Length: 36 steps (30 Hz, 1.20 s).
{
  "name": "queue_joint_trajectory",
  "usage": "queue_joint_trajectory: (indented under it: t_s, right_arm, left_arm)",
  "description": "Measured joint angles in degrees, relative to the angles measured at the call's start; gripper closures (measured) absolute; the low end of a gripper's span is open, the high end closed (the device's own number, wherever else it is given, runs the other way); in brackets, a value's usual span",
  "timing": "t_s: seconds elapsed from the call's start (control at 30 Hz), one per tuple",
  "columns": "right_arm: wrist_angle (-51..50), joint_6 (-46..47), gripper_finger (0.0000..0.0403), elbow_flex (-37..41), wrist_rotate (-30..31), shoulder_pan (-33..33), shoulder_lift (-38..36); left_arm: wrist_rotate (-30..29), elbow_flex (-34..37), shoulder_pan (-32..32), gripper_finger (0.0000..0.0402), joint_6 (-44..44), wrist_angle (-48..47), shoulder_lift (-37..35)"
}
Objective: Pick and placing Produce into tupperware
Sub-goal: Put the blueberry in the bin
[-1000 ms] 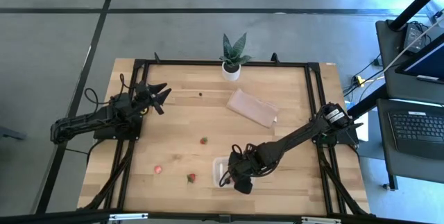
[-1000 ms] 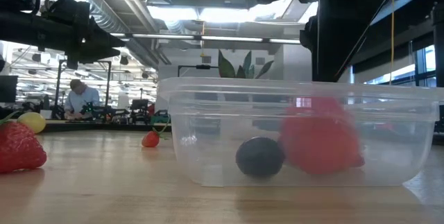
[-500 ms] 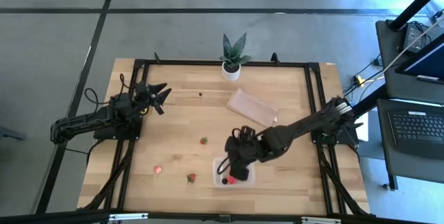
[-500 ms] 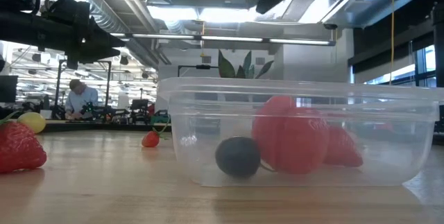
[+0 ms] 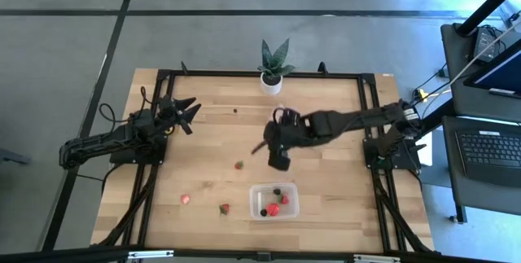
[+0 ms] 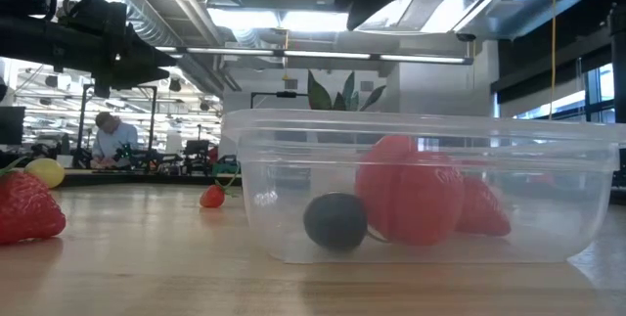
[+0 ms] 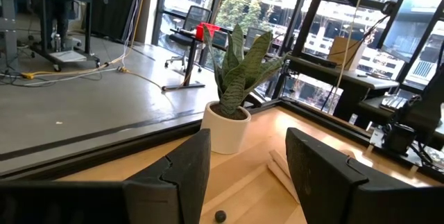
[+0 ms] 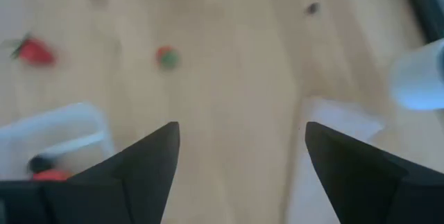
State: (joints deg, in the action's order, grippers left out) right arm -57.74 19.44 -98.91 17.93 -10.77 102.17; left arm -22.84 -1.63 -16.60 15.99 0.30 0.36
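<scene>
Our right gripper [image 5: 262, 146] hangs spread and empty; the small red strawberry [image 5: 239, 164] lies just ahead, the clear rectangular plastic tupperware [image 5: 274, 201] nearer the table's near edge. Descending off-centre could nudge it rolling. Left gripper [image 5: 189, 115] waits, splayed.

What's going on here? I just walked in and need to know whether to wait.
A two-armed robot is sorting small fruit into a clear tupperware at the table's near edge. It already holds strawberries and a dark berry. The right pincer hangs open and empty above mid-table, near a loose strawberry. Two more strawberries lie left of the container, and a dark berry sits near the potted plant. The left pincer waits open at the table's left side.
</scene>
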Motion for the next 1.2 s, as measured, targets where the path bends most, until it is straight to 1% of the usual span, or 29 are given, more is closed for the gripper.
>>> queue_joint_trajectory:
  t_s: [0.13, 0.2, 0.27, 0.43, 0.57, 0.7, 0.83, 1.0, 1.2]
  right_arm:
    - [3.26, -4.61, 0.0091, 0.0, 3.24, 3.04, -0.11]
    - [6.2, -6.25, 0.0091, 0.79, 3.24, 4.66, -0.19]
    - [9.95, -7.34, 0.0091, 3.15, 3.01, 6.36, -0.65]
    - [21.69, -7.78, 0.0091, 12.17, -4.31, 10.14, -2.77]
    - [26.54, -7.8, 0.0091, 19.07, -4.5, 12.25, -6.37]
    - [35.33, -7.74, 0.0091, 28.02, -4.43, 14.18, -13.83]
    - [45.06, -7.42, 0.0091, 39.67, -4.53, 15.9, -24.38]
    - [53.58, -3.55, 0.0091, 54.21, -4.46, 16.99, -38.21]
    - [62.96, -3.25, 0.0091, 67.33, -4.48, 16.95, -52.24]
  left_arm:
    - [-0.02, 0.0, 0.0, 0.0223, 0.0, 0.0, 0.0]
    - [-0.02, 0.0, 0.02, 0.0223, 0.0, 0.0, 0.02]
    - [-0.02, -0.01, 0.01, 0.0223, 0.0, 0.0, 0.0]
    - [-0.02, 0.0, 0.0, 0.0223, -0.02, 0.0, 0.0]
    - [-0.04, 0.0, 0.02, 0.0223, -0.04, 0.0, 0.0]
    - [-0.2, -0.01, 0.0, 0.0223, -0.04, 0.0, 0.0]
    - [-0.21, -0.02, 0.02, 0.0223, -0.04, 0.0, 0.0]
    - [-0.62, -0.01, 0.0, 0.0223, -0.07, 0.0, 0.0]
    - [-0.65, 0.0, 0.0, 0.0223, -1.46, 0.0, 0.0]
